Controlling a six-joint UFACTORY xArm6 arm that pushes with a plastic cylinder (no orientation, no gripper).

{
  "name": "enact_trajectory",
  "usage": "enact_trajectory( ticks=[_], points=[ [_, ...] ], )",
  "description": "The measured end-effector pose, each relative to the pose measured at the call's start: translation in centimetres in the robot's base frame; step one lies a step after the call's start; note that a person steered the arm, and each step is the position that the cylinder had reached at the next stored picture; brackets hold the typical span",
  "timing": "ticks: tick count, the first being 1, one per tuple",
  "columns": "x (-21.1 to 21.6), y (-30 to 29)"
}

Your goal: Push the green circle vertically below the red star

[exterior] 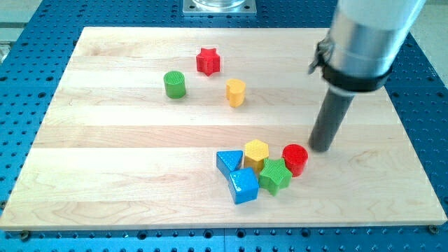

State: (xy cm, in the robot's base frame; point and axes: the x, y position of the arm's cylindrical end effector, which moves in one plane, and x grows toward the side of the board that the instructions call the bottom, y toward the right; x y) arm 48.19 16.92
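The green circle (174, 84) stands on the wooden board (105, 175) at the upper left of the middle. The red star (208, 61) lies up and to the right of it, near the view's top. My tip (320, 148) is far off at the view's right, just right of and above the red circle (295, 159). It touches neither the green circle nor the red star.
A yellow block (236, 92) stands right of the green circle, below the red star. A cluster lies left of my tip: a yellow hexagon (256, 154), a green block (275, 175), a blue triangle (228, 162) and a blue block (243, 185).
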Motion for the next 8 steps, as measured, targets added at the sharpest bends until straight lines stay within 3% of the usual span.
enact_trajectory(
  ticks=[1, 2, 3, 4, 6, 7, 8],
  points=[
    [-10.0, 0.6],
    [-20.9, -5.7],
    [-23.7, -15.8],
    [-18.4, -22.0],
    [-7.5, -26.2],
    [-5.9, -28.6],
    [-7.1, -32.8]
  ],
)
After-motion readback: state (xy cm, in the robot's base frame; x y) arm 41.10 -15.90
